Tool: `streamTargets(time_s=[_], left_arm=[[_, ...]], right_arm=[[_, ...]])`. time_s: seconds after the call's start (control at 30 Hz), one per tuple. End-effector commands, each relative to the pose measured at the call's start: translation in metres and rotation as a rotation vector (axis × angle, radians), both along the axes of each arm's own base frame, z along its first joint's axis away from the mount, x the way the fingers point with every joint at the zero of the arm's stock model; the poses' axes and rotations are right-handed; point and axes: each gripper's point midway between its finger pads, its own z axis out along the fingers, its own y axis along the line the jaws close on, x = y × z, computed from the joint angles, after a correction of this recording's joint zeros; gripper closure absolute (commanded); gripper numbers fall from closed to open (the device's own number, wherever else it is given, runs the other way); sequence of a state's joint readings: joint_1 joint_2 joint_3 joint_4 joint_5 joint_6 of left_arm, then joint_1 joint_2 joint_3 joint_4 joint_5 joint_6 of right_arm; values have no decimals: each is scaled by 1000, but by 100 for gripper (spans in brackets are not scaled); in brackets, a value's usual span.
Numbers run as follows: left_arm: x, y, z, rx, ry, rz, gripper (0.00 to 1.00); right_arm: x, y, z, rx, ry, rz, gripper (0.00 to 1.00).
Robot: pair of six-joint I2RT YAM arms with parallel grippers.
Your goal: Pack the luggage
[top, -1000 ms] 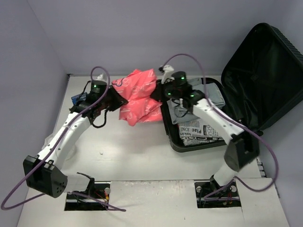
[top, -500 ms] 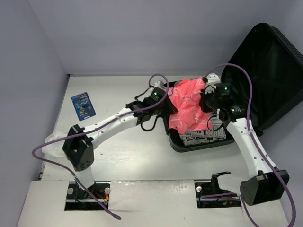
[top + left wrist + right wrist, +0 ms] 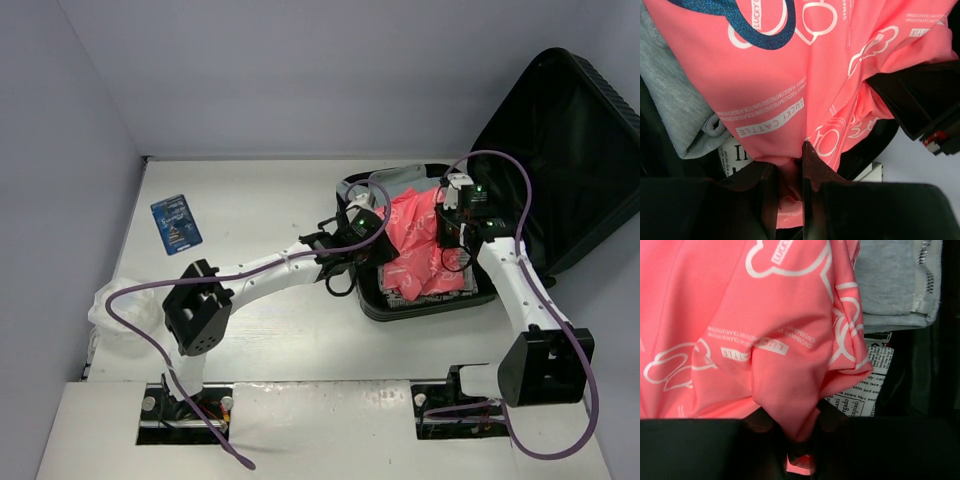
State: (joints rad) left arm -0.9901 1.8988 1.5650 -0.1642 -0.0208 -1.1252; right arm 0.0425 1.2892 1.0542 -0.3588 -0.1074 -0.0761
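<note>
Open luggage [image 3: 560, 170] at the far right of the surface [image 3: 270, 200], lid propped up to the right of the base. Inside the luggage base, a pink garment [image 3: 425, 245] with white print, spread over a gray garment [image 3: 680, 110] and a newsprint-patterned item [image 3: 865, 390]. At the luggage's left rim, left pincer [image 3: 790, 170] nearly closed, pinching a fold of the pink garment. Over the luggage base toward the lid, right pincer [image 3: 795, 430] likewise clamped on a bunched edge of the same garment. Between the two, pink fabric draped into the luggage. Well left of the luggage, a blue card [image 3: 176, 222] flat on the surface.
</note>
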Motion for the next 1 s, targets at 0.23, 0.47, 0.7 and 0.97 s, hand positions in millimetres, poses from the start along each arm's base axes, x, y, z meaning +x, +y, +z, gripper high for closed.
streamTargets(time_s=[0.23, 0.47, 0.7, 0.97], left_arm=[[-21, 26, 29, 117, -77, -98, 56], [-7, 51, 81, 173, -222, -84, 42], [18, 54, 107, 191, -329, -113, 42], [59, 34, 90, 204, -363, -172, 43]], right_arm=[[45, -19, 78, -10, -298, -95, 30], [50, 7, 133, 114, -414, -14, 27], [47, 33, 155, 238, -445, 74, 32], [64, 48, 83, 342, -319, 58, 80]])
